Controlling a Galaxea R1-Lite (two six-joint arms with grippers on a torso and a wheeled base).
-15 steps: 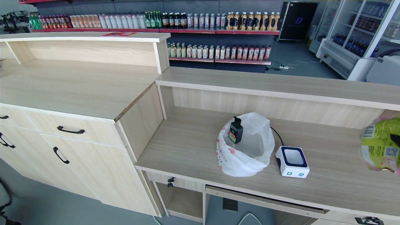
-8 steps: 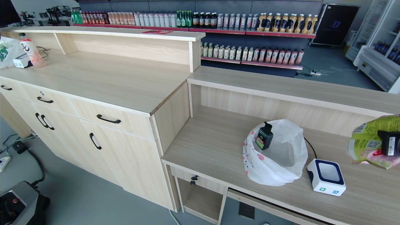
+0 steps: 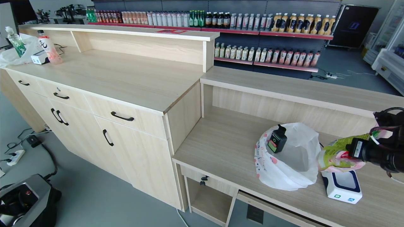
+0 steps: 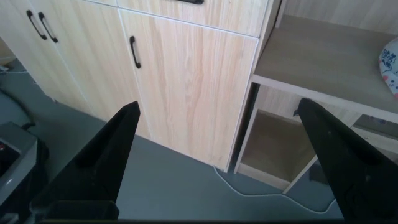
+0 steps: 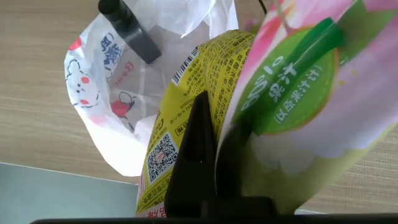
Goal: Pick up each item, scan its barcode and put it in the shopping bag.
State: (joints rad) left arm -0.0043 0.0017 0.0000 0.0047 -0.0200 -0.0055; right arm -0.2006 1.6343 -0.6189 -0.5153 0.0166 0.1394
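Note:
A white shopping bag (image 3: pixel 288 170) stands open on the lower counter (image 3: pixel 227 142), and a dark bottle (image 3: pixel 277 142) leans inside it. Just right of the bag sits the white barcode scanner (image 3: pixel 342 186). My right gripper (image 3: pixel 356 149) is shut on a green and pink snack pouch (image 3: pixel 334 155), which hangs above the scanner and touches the bag's right rim. From the right wrist the pouch (image 5: pixel 280 93) appears close up, with the bag (image 5: pixel 118 93) and bottle (image 5: pixel 134 31) beyond it. My left gripper (image 4: pixel 217 109) hangs open over the floor beside the cabinet.
A taller counter (image 3: pixel 110 75) with drawers and doors stands to the left, carrying two bottles (image 3: pixel 47 47), a small box and another bag at its far end. Drink shelves (image 3: pixel 252 31) line the back. Cables and a power strip (image 3: pixel 15 156) lie on the floor.
The head camera has swung left. Relative to the scanner, my right gripper carried the snack pouch leftward, from far right of it to above it beside the bag.

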